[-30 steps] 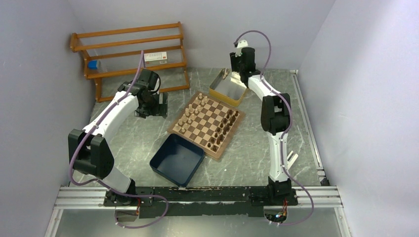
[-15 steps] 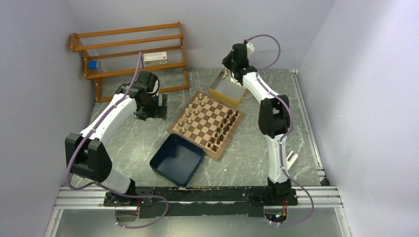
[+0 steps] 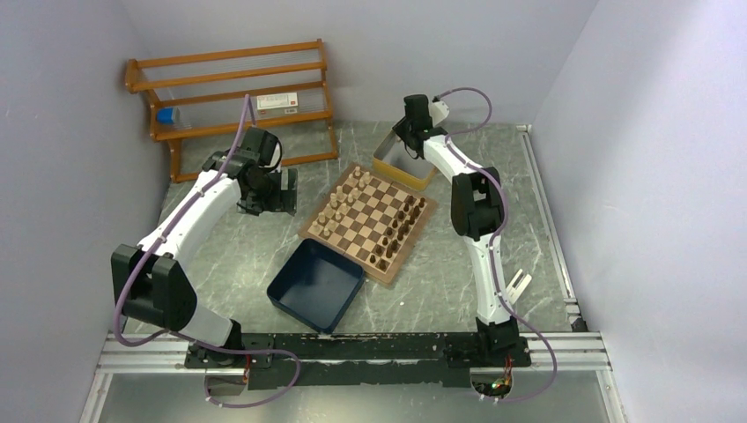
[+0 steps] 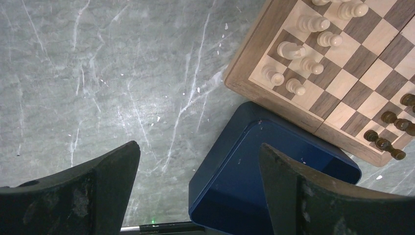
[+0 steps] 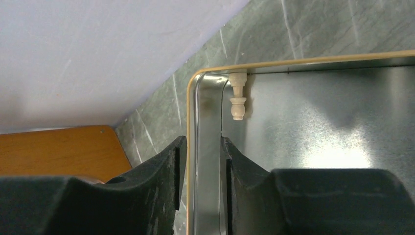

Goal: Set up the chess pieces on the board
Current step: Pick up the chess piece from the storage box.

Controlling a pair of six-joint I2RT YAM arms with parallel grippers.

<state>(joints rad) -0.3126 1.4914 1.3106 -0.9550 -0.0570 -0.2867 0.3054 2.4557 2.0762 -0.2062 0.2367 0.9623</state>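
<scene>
One light chess piece (image 5: 237,103) lying in the tin (image 5: 318,127), right fingers (image 5: 166,171), lower than a second ago, part open above its corner, left fingers (image 4: 98,191) wide over the worktop (image 4: 73,73).

Top: high behind, faced down over counter (image 3: 229,256).
Left wrist: near, downward, shared board (image 4: 342,93) corner.
Right wrist: very near tin (image 5: 313,127).

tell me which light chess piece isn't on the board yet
The lone tan piece lying on its side in a corner of the metal tin; the other light pieces stand upright on the board.
</scene>
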